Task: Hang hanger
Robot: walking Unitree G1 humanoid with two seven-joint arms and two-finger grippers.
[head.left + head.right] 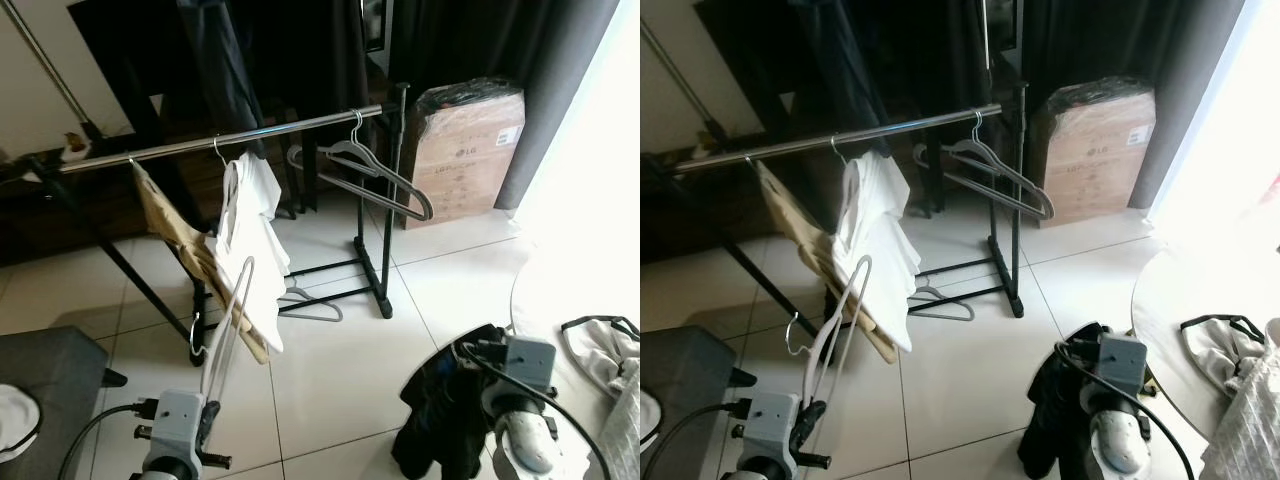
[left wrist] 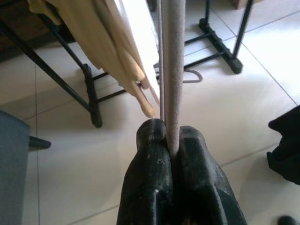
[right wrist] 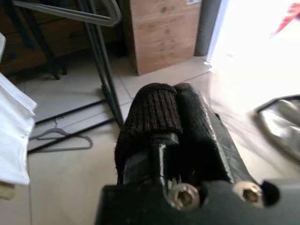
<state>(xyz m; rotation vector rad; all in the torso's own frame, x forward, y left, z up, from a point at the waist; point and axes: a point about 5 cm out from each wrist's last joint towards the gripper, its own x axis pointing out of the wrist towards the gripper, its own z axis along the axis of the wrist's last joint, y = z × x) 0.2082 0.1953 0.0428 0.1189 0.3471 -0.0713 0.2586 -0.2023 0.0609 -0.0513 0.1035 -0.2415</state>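
Two black fingers of our left gripper point(image 2: 171, 140) pinch the grey hanger point(image 1: 228, 315), holding it upright below the garment rack's steel rail point(image 1: 220, 140), near the white shirt point(image 1: 255, 235). Our right gripper point(image 3: 171, 105) hangs low beside the white table's edge point(image 1: 1145, 325), its fingers seemingly pressed together around a black garment. One more hanger point(image 1: 310, 305) lies on the tiled floor.

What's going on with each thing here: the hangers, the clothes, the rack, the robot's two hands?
Pale grey hanger: held upright in the left tool, not yet on the rail.
Chrome rail of the black clothes rack: standing, partly filled.
Dark grey hanger: hanging bare, near the rail's right end.
White garment: hanging.
Beige garment: hanging.
Grey hanger on the tiles: lying flat under the rack.
Right tool: shut on a black garment.
Brown cardboard box: closed.
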